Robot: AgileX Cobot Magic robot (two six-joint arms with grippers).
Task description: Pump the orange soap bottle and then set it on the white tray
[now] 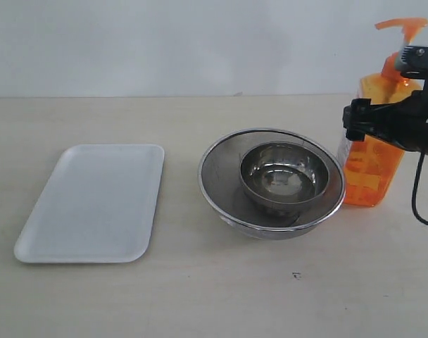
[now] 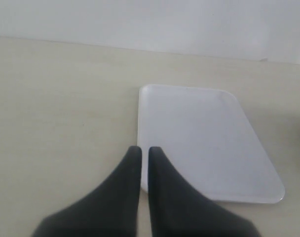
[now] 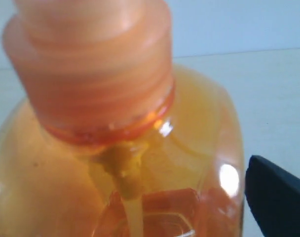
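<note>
The orange soap bottle (image 1: 372, 169) stands upright on the table at the far right, its pump head (image 1: 404, 24) raised. My right gripper (image 1: 374, 120) reaches in from the right at the bottle's shoulder, jaws spread around it. In the right wrist view the bottle (image 3: 140, 163) fills the frame, and one black finger (image 3: 278, 197) sits beside its wall with a thin sliver of table between them; the other finger is hidden. The white tray (image 1: 94, 204) lies flat at the left. My left gripper (image 2: 144, 150) hovers shut and empty short of the tray's (image 2: 204, 138) near edge.
A large steel bowl (image 1: 221, 183) with a smaller steel bowl (image 1: 284, 176) nested inside stands mid-table, just left of the bottle. A black cable (image 1: 417, 197) hangs from the right arm. A pale wall backs the table.
</note>
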